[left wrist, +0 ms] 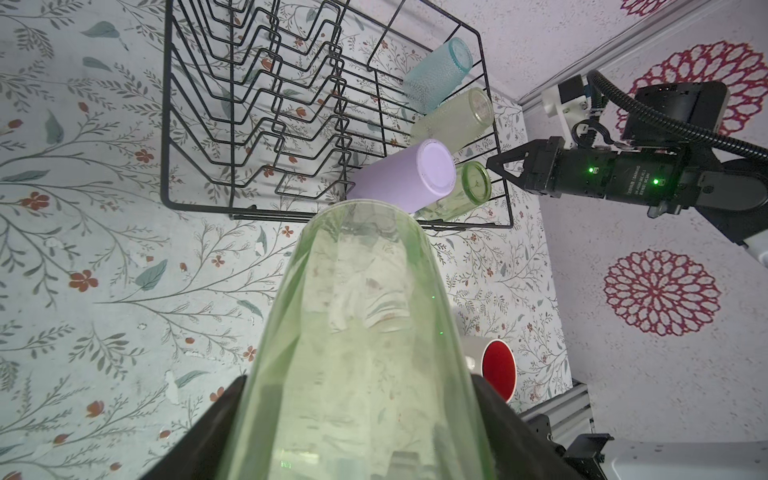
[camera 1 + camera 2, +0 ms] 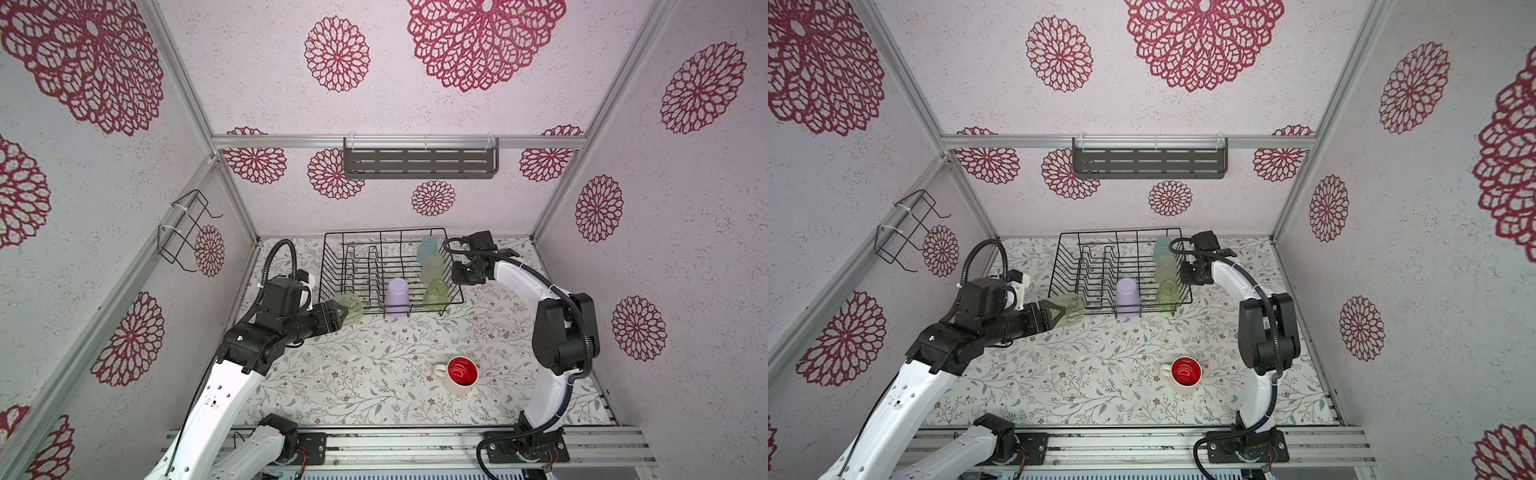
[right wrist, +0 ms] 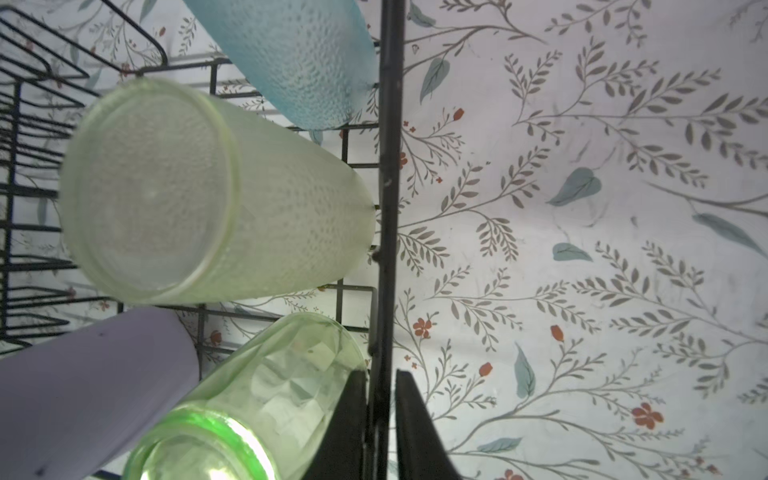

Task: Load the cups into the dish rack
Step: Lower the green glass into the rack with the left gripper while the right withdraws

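Six cups in all. Four lean bases-up in the dish rack [image 2: 361,266], a black wire basket with zigzag plate dividers at the back of the floral table covering [image 2: 365,386]:
- light-blue cup [image 2: 427,248], translucent and dimpled
- frosted pale-green tumbler [image 2: 432,268], with the same dimpled skin
- racked clear-green glass [image 2: 436,294], faceted
- lilac tumbler [image 2: 397,296], opaque and smooth

The first three line the rack's right edge. The lilac tumbler sits at the front, just beside the glass.

One held clear-green glass [image 2: 351,308] is carried sideways, just beside the rack's front-left corner. The left gripper [image 2: 338,312] clasps it with jaws spread wide round its body. The gripped end is hidden between the fingers.

One cream mug [image 2: 461,375], red inside, stands upright on the table, well apart from the rack. In the left wrist view the held glass half covers it.

Two grippers. The right gripper [image 3: 379,376] is pinched tight on the rack's right rim wire. Its fingertips are hard to make out in both top views.
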### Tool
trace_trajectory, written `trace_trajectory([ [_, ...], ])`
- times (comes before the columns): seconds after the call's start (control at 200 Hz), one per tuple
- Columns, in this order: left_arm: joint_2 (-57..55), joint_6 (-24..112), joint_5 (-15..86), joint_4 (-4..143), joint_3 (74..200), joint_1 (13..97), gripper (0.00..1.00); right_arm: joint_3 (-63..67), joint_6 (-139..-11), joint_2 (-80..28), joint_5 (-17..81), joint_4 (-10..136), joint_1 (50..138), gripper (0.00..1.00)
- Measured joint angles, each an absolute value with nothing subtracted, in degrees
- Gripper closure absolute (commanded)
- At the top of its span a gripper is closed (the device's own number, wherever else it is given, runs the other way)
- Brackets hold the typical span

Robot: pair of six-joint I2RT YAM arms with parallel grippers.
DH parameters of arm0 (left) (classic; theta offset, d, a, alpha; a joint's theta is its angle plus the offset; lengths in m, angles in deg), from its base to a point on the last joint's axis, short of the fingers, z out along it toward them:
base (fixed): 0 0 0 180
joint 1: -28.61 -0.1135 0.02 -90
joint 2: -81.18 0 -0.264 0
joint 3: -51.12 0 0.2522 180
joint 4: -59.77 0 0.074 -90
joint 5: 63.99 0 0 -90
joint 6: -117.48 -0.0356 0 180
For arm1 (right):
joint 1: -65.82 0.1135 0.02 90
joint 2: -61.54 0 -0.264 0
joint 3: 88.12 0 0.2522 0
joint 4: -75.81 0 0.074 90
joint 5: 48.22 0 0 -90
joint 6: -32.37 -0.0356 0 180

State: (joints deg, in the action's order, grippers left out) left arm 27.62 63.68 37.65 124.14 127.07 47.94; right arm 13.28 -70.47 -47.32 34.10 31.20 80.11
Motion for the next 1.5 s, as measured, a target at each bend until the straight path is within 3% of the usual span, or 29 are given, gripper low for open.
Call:
trace_trajectory([
  [0.24, 27.8, 63.1, 36.5, 125.6, 128.3, 47.8, 0.54, 11.5, -71.9, -46.3, 33.4, 32.4, 80.8, 0.99],
  [0.616, 19.0, 59.0, 27.8, 133.1, 141.4, 47.4, 0.54, 3.9, -75.6, -39.9, 36.0, 32.6, 87.2, 1.00],
  [1.071, 7.9, 55.2, 29.9, 134.7, 151.6, 47.4, 0.55, -3.2, -76.8, -33.8, 35.9, 33.6, 92.6, 1.00],
  [1.301, -1.2, 53.6, 34.2, 134.2, 155.9, 47.4, 0.55, -6.3, -74.8, -30.3, 35.6, 33.5, 93.8, 0.75],
  [1.501, -10.8, 52.1, 34.9, 135.0, 163.3, 47.4, 0.57, -7.3, -72.4, -24.5, 38.2, 35.5, 93.9, 0.61],
])
